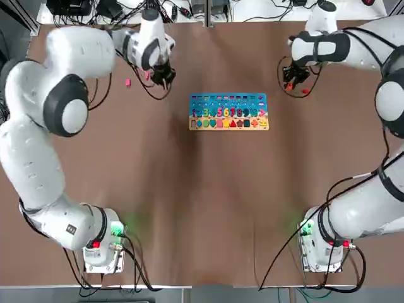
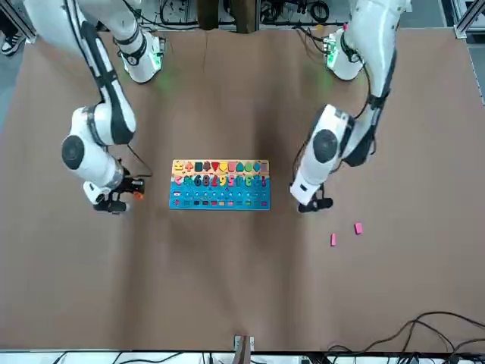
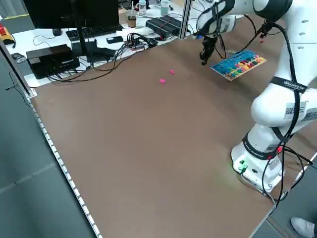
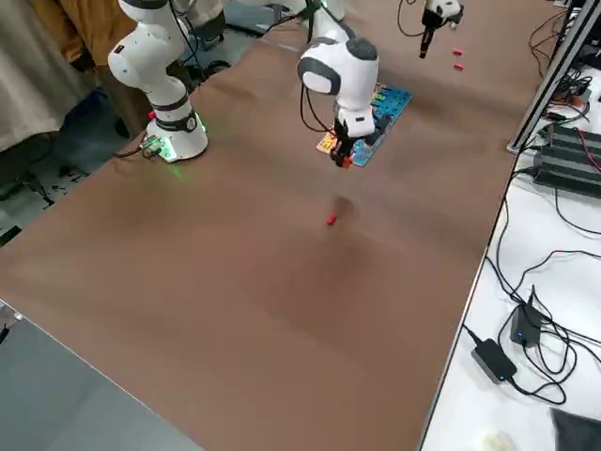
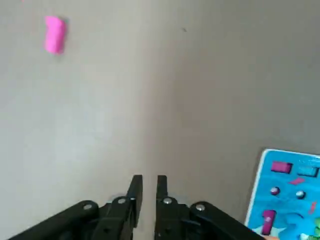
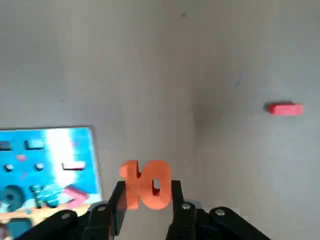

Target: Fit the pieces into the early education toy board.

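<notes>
Your left claw (image 1: 165, 77) hangs over the far half of the desk (image 1: 208, 208), between the board and the two pink pieces; its fingers (image 5: 136, 200) stand slightly apart with nothing between them. Your right claw (image 6: 148, 200) is on the other side of the board, over the far half of the desk toward its right edge, and it's pinching an orange piece (image 6: 132, 187) shaped like a 10.

You've got the toy board (image 1: 228, 100) lying flat on the desk's far half, between both claws, its blue part toward the far edge and its wooden strip of coloured shapes toward the arms' bases. One pink piece (image 1: 147, 75) lies near the left claw; the other pink piece (image 1: 128, 83) sits farther toward the desk's left edge, the two lying apart near the far left corner. A red piece (image 4: 331, 220) lies loose on the desk to the right of the board, near your right claw.
</notes>
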